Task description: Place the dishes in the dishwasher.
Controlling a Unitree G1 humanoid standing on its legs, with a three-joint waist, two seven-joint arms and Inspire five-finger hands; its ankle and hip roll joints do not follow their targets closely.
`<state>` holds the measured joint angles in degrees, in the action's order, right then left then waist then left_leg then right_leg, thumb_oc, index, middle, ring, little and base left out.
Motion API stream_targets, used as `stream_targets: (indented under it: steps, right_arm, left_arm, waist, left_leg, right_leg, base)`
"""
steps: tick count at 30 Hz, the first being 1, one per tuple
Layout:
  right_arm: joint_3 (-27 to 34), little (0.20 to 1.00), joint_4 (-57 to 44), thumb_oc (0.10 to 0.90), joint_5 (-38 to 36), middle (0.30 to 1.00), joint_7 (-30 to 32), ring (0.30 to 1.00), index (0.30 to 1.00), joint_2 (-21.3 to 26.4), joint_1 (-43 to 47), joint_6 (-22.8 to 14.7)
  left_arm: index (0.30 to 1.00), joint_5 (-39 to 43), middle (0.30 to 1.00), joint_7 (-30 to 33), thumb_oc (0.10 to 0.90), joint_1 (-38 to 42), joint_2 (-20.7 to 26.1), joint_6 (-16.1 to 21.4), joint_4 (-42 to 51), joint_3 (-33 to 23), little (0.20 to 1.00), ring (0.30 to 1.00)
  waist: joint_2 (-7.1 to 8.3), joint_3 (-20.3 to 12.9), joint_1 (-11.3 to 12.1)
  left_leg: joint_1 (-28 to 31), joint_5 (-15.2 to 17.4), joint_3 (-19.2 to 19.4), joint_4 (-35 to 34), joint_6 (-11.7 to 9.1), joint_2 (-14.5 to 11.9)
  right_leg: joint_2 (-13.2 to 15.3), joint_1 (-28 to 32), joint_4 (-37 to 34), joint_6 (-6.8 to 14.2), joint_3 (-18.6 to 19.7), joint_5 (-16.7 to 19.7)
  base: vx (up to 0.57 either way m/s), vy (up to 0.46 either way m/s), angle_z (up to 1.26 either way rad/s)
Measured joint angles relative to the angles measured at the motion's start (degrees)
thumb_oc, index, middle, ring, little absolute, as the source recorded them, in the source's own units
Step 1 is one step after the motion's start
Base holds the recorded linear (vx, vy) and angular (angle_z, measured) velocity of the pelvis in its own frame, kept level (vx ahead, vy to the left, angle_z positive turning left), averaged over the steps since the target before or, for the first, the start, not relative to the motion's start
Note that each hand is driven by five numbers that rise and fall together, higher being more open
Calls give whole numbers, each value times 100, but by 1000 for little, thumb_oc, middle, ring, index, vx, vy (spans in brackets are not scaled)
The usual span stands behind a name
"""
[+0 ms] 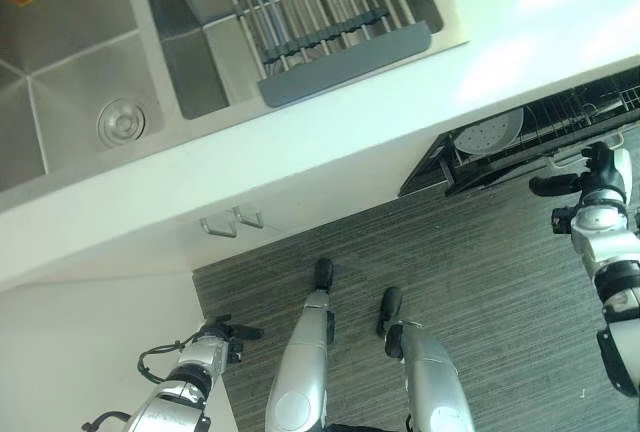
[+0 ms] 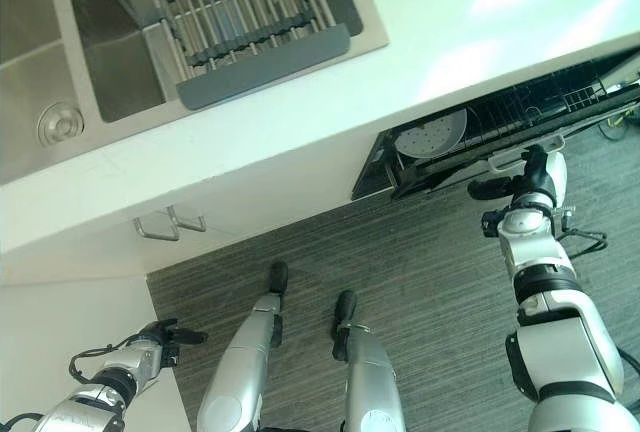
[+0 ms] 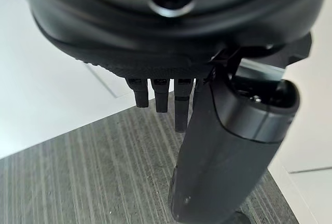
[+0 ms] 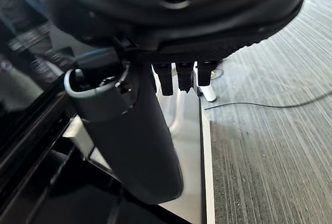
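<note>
Since one grey plate (image 1: 492,132) already stands on edge in the pulled-out dishwasher rack (image 1: 560,122), the task looks at least partly done — though how many dishes were meant to go in cannot be told from here. The rack sits just under the white counter (image 1: 400,102), its dark wire tines running off to the robot's right; beyond the plate only a shiny, pale item can be made out in it.

The right hand (image 2: 535,177) hangs just in front of the rack's pale front edge (image 2: 520,157), near the plate but not touching it. In the right wrist view its fingers (image 4: 178,76) show straight and relaxed, the thumb standing apart, with nothing between them. The left hand (image 1: 222,335) rests low beside the white cabinet (image 1: 90,352), well apart from the dishwasher; its fingers (image 3: 161,97) also hang straight, empty.

Up on the counter, the sink (image 1: 70,82) has two basins. The one with the drain (image 1: 121,122) holds only an orange-yellow packet, and the drying rack (image 1: 310,12) laid over the other basin carries no dishes. With nothing left in sight to load, what remains is probably pushing the rack in and shutting the door.
</note>
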<state>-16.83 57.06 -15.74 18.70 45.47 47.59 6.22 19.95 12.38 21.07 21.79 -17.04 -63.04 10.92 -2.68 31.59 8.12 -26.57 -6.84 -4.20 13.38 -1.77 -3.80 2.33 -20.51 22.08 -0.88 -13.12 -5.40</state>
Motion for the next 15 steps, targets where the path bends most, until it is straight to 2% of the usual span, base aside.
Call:
stream_targets:
  steps: [2, 4, 8, 10, 12, 15]
  right_arm:
    - [-201, 900, 64, 800, 0, 900, -71, 900, 900, -4, 137, 48]
    - [-395, 900, 282, 800, -1, 900, -92, 900, 900, -5, 314, 303]
    - [-603, 900, 487, 800, -10, 900, -124, 900, 900, -4, 399, 679]
    - [-602, 900, 552, 800, -9, 900, -138, 900, 900, -5, 405, 708]
    - [-602, 900, 562, 800, -11, 900, -137, 900, 900, -2, 408, 799]
    - [-601, 900, 574, 800, -11, 900, -137, 900, 900, -8, 403, 868]
  left_arm:
    - [900, 0, 900, 65, 800, -85, 96, 2, -62, -58, 900, 900]
    - [900, -9, 900, 76, 800, -224, 212, 38, -57, -149, 900, 900]
    - [900, -9, 900, 67, 800, -488, 243, 30, -281, -298, 900, 900]
    - [900, -7, 900, 65, 800, -681, 262, 74, -357, -348, 900, 900]
    - [900, 5, 900, 43, 800, -901, 265, 420, -344, -466, 900, 900]
    - [900, -6, 900, -68, 800, -1049, 281, 682, -115, -626, 900, 900]
  waist:
    - [130, 20, 136]
    - [158, -7, 312]
    - [175, -11, 322]
    - [176, -12, 333]
    - [177, -12, 347]
    - [175, -13, 348]
  left_leg:
    - [-116, 8, -116, 60, -7, 26]
    - [-100, 9, -263, 107, -4, 81]
    - [-54, 20, -252, 123, 16, 112]
    - [-40, -37, -266, 125, 38, 115]
    - [-13, -93, -308, 94, -8, 112]
    - [17, -106, -333, -30, -4, 82]
  right_leg:
    - [23, 21, -10, 14, -162, -20]
    - [42, 148, -90, 17, -310, -21]
    - [59, 368, -184, 69, -479, -18]
    - [51, 400, -194, 77, -511, -11]
    - [49, 425, -194, 75, -575, -7]
    - [46, 473, -232, 39, -732, 13]
  base:
    - [133, 11, 35]
    - [133, 33, 39]
    - [77, 1, 23]
    - [31, -21, 12]
    - [17, -27, 12]
    - [15, -47, 18]
